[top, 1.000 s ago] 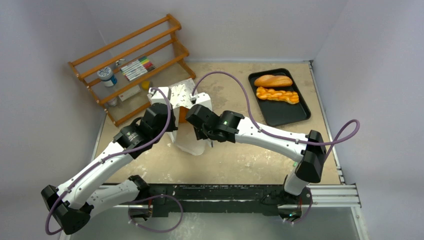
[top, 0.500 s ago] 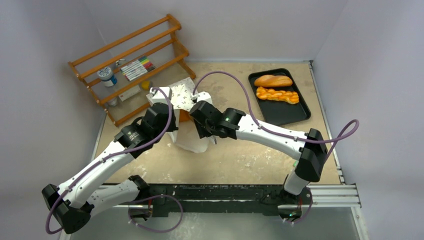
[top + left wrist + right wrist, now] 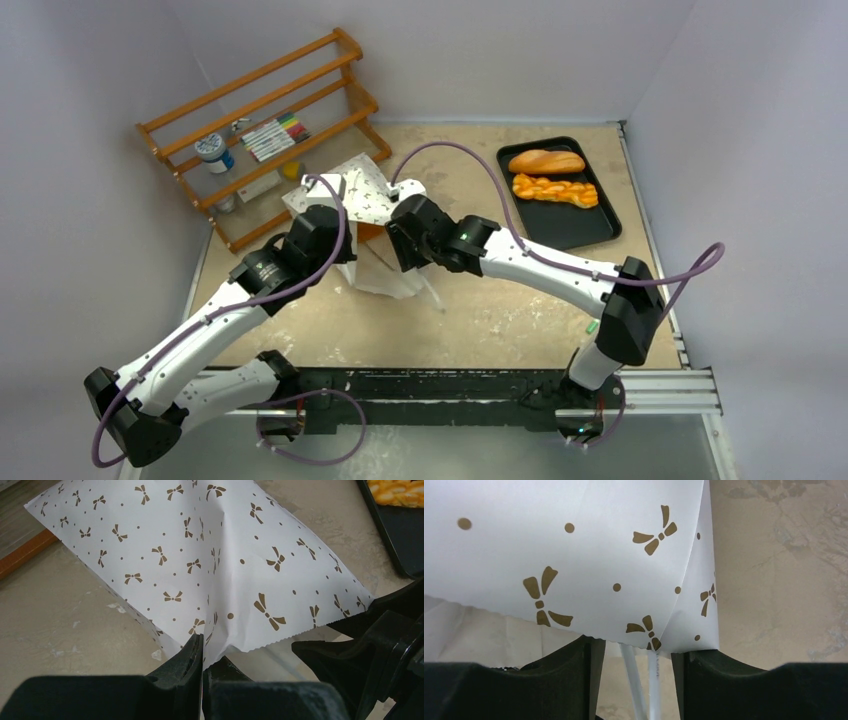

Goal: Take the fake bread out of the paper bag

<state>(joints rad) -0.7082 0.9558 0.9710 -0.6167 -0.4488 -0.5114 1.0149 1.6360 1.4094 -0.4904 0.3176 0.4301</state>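
Paper bag (image 3: 365, 190) sits between rack (image 3: 243, 82), left, and tray (image 3: 565, 225), right.

The left arm (image 3: 200, 330) and the right arm (image 3: 540, 265) are stretched forward and bent in toward each other. The left gripper (image 3: 202, 647) is pinched tight, with the edge of the paper bag (image 3: 200, 555) squeezed between its fingers (image 3: 187, 660). The right gripper (image 3: 634, 655) is held with its fingers (image 3: 574, 660) apart, and a gap is seen between them.

Paper bag (image 3: 215, 555) interior hidden — tray (image 3: 400, 535) cropped.
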